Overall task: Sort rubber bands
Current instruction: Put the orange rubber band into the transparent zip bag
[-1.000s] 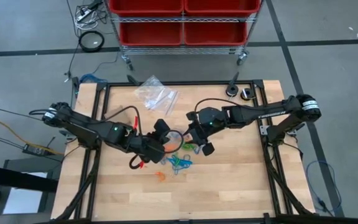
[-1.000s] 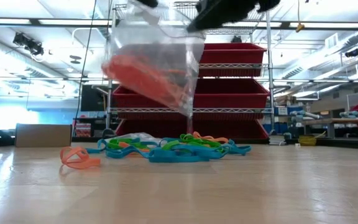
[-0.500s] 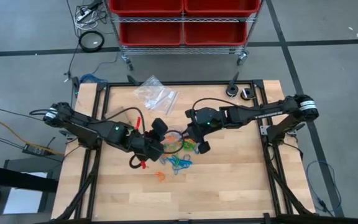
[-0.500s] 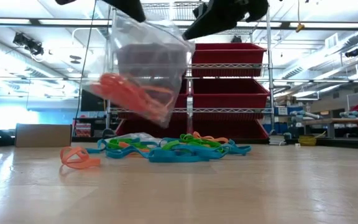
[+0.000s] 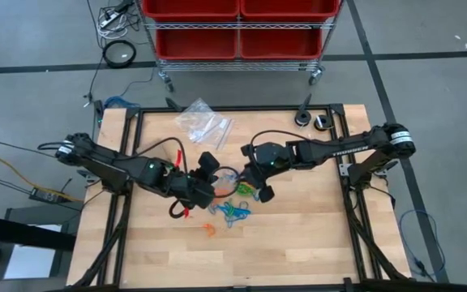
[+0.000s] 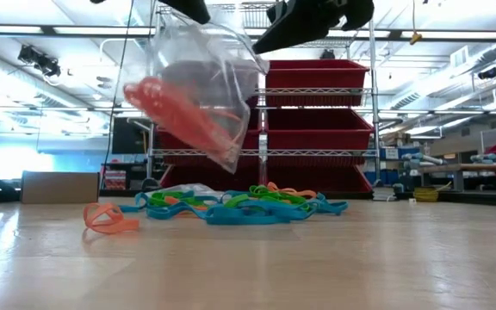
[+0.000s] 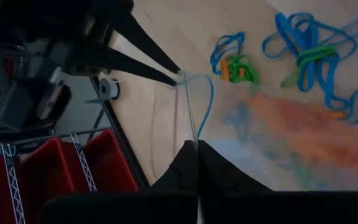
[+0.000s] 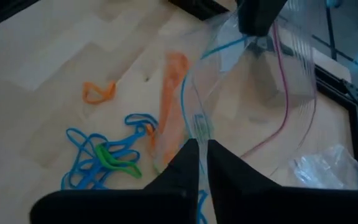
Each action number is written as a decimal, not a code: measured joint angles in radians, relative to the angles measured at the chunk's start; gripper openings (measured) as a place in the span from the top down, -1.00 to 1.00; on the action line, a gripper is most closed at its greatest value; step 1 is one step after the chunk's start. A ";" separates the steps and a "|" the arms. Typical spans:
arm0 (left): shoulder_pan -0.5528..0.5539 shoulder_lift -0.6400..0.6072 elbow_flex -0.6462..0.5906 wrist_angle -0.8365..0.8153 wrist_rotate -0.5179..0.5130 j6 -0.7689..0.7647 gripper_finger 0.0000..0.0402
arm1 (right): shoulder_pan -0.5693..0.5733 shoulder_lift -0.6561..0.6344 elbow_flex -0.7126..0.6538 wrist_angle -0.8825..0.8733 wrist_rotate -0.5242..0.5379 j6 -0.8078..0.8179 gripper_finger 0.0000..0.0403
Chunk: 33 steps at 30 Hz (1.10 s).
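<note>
Both grippers pinch opposite rims of 1 clear bag (image 6: pixel 203 95) holding orange bands, left gripper (image 5: pixel 209 180) and right gripper (image 5: pixel 250 180) closed, above the loose rubber bands (image 6: pixel 231 205) lying directly below.

Two dark, jointed arms are observed, each ending in slim black tapered fingers. Black cabling is looped along the links. White lettering is noted on the right arm's forearm.

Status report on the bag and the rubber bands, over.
Left pincer and right pincer shut on clear bag, aloft. Orange bands inside. Rubber band pile below. Nothing obstructing.
</note>
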 joint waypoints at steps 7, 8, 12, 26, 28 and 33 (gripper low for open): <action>0.000 0.013 -0.008 -0.034 0.003 -0.007 1.00 | 0.001 -0.003 0.000 0.049 0.001 -0.001 0.57; 0.000 0.013 -0.008 -0.031 0.006 -0.007 1.00 | 0.001 -0.003 0.000 0.055 0.001 0.000 0.52; 0.000 0.013 -0.008 -0.029 0.006 -0.006 1.00 | 0.001 -0.003 0.000 0.064 -0.006 0.014 0.36; -0.002 0.013 -0.008 -0.019 0.006 0.016 1.00 | -0.026 -0.003 0.000 0.065 -0.091 0.103 0.22; -0.002 0.013 -0.008 -0.018 0.009 0.032 1.00 | -0.038 0.001 0.000 0.063 -0.099 0.111 0.22; -0.002 0.013 -0.008 -0.007 0.013 0.053 1.00 | -0.053 0.037 0.012 0.005 -0.121 0.136 0.22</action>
